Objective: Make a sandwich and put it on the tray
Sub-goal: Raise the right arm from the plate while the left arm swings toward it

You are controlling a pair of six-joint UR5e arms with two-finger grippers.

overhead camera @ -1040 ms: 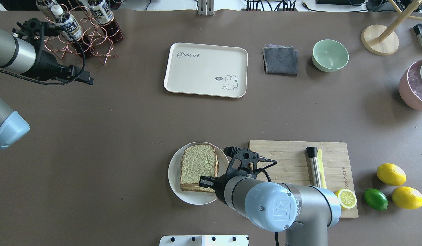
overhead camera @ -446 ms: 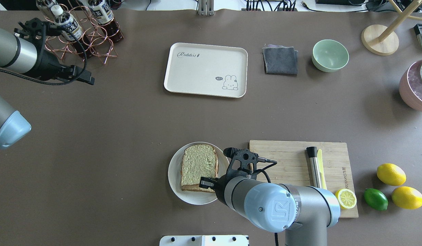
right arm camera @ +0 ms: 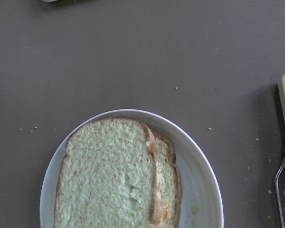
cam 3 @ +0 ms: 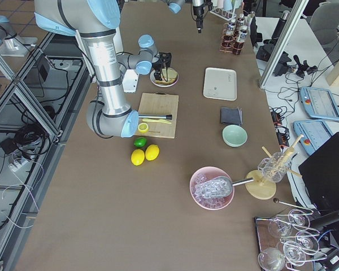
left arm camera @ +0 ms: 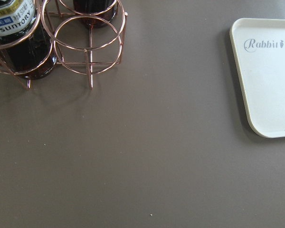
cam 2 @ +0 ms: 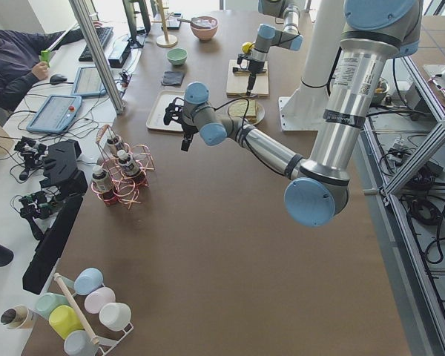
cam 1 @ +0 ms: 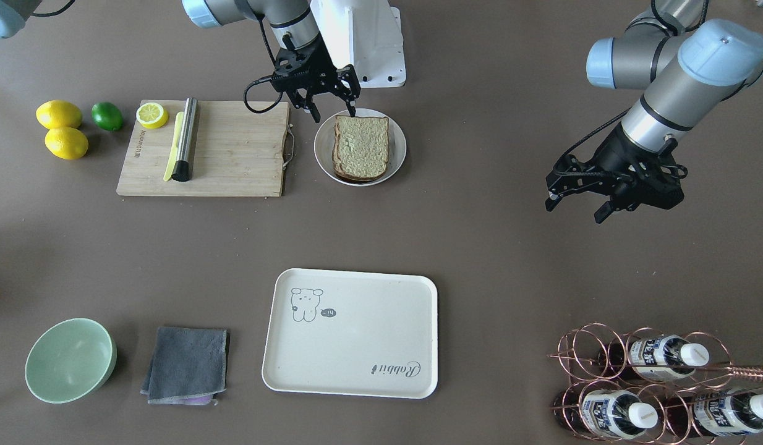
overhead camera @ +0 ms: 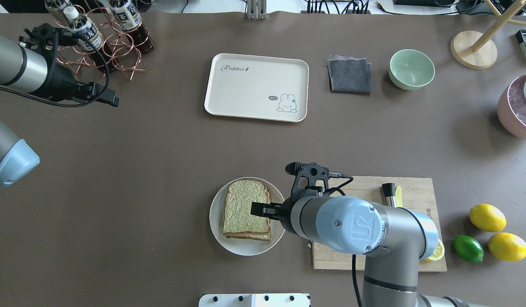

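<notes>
The sandwich (overhead camera: pixel 245 209), two bread slices with white-and-orange egg showing at one edge, lies on a white plate (overhead camera: pixel 216 224); it also shows in the front view (cam 1: pixel 361 147) and the right wrist view (right arm camera: pixel 118 175). My right gripper (cam 1: pixel 334 115) is open and empty and hovers over the sandwich's edge on the cutting-board side (overhead camera: pixel 263 209). The cream tray (overhead camera: pixel 256 87) with "Rabbit" script lies bare farther out on the table (cam 1: pixel 350 334); the left wrist view shows its corner (left arm camera: pixel 270 80). My left gripper (cam 1: pixel 573 212) is open and empty above bare table near the bottle rack (overhead camera: pixel 111 101).
A wooden cutting board (cam 1: pixel 233 148) with a steel-handled tool (cam 1: pixel 185 139) and a lemon half (cam 1: pixel 152 115) lies beside the plate. Lemons and a lime (cam 1: pixel 107 115) lie past it. A copper bottle rack (overhead camera: pixel 109 38), grey cloth (overhead camera: pixel 349 76) and green bowl (overhead camera: pixel 411 69) stand along the far side.
My right arm has moved away from the robot, carrying the gripper from the sandwich's near corner to its board-side edge. The left arm has barely moved.
</notes>
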